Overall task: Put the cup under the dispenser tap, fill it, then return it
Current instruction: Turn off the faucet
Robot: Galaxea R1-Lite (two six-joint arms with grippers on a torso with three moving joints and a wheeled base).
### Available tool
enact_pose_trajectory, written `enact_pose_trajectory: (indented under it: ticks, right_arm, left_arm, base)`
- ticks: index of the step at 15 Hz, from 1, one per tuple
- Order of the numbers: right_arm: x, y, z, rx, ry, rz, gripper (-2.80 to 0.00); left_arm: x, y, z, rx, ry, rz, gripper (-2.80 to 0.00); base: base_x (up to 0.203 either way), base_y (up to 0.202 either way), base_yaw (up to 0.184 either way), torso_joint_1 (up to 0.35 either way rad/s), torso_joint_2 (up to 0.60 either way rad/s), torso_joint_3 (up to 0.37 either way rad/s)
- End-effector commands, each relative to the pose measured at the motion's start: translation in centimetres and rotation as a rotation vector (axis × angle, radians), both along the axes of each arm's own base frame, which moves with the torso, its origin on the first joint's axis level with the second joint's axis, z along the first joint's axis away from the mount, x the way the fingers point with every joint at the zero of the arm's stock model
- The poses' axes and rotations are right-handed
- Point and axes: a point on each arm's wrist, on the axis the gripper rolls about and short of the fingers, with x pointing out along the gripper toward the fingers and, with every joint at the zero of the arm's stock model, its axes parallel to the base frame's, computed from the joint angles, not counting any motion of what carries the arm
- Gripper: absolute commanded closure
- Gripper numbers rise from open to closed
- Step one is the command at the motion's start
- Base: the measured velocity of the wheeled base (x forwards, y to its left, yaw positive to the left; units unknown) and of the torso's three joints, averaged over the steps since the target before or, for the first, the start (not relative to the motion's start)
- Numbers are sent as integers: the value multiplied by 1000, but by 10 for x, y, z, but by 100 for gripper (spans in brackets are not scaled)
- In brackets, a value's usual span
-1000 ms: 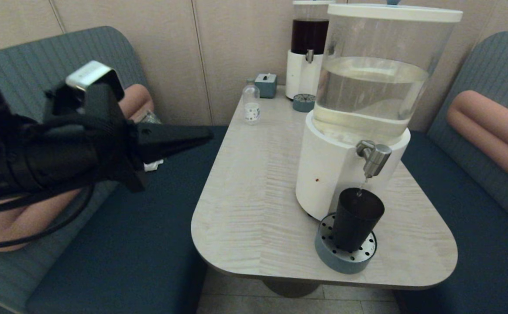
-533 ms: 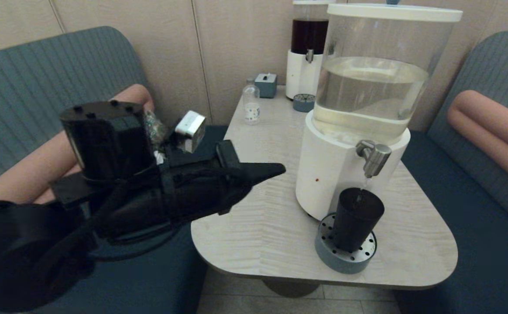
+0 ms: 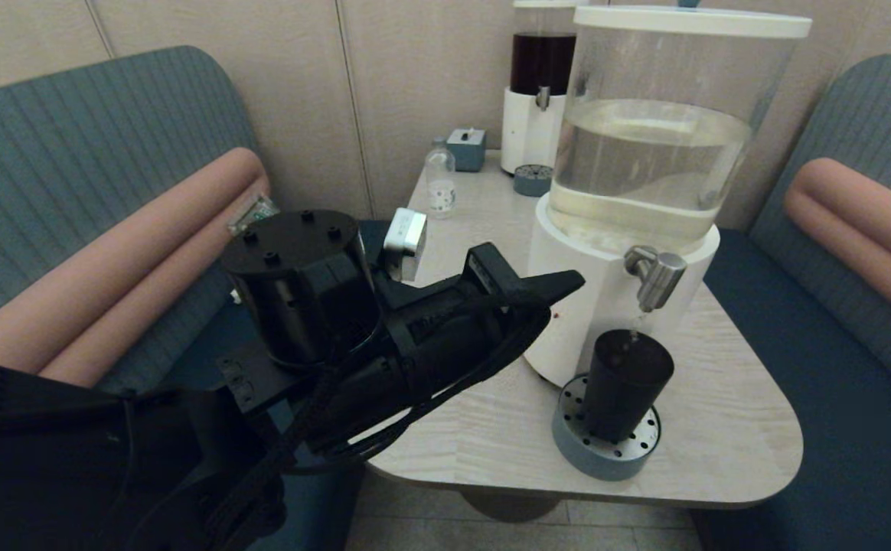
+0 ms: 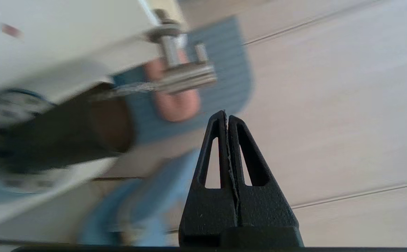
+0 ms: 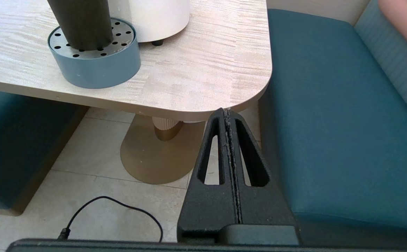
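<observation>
I see the cup (image 3: 624, 384) standing upright on the round blue-grey perforated drip tray (image 3: 605, 446), lower right of centre in the head view, directly under the dispenser tap (image 3: 655, 276). A thin stream falls from the tap into the cup's mouth. The tap projects from the white base (image 3: 576, 302) of the large clear-tank dispenser (image 3: 660, 130), which holds pale liquid.

The left gripper (image 3: 568, 282) sits mid-frame, its tip to the upper left of the cup and apart from it, in front of the white base. In the left wrist view its two fingers (image 4: 219, 147) are pressed together with nothing between them; cup and tap appear blurred beyond the tip.

The right gripper (image 5: 227, 113) shows only in its own wrist view, fingers likewise pressed together and empty, low off the table's (image 5: 203, 70) near corner, over the tiled floor (image 5: 95, 164) beside the teal bench seat (image 5: 336, 115). The cup and tray sit at the upper left of that frame.

Further back on the table: a small clear bottle (image 3: 440, 180) and a smaller dark-liquid dispenser (image 3: 539, 84).
</observation>
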Motion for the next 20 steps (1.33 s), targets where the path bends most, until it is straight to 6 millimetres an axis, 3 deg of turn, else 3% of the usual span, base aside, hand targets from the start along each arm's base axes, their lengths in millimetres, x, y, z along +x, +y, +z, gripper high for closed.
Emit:
enact_pose_trajectory:
  ticks: [1, 3, 9, 20]
  right_arm:
    - [0, 0, 0, -1, -2, 0, 0]
    - [0, 0, 0, -1, -1, 0, 0]
    - [0, 0, 0, -1, -2, 0, 0]
    - [0, 0, 0, -1, -2, 0, 0]
  left_arm:
    - [0, -4, 1, -27, 23, -17, 0]
    - [4, -8, 4, -56, 49, -27, 0]
    - [25, -31, -16, -43, 88, -31, 0]
    - [36, -45, -14, -79, 72, -43, 0]
  base:
    - [0, 0, 0, 0, 0, 0]
    - [0, 0, 0, 0, 0, 0]
    - [0, 0, 0, 0, 0, 0]
    - [0, 0, 0, 0, 0, 0]
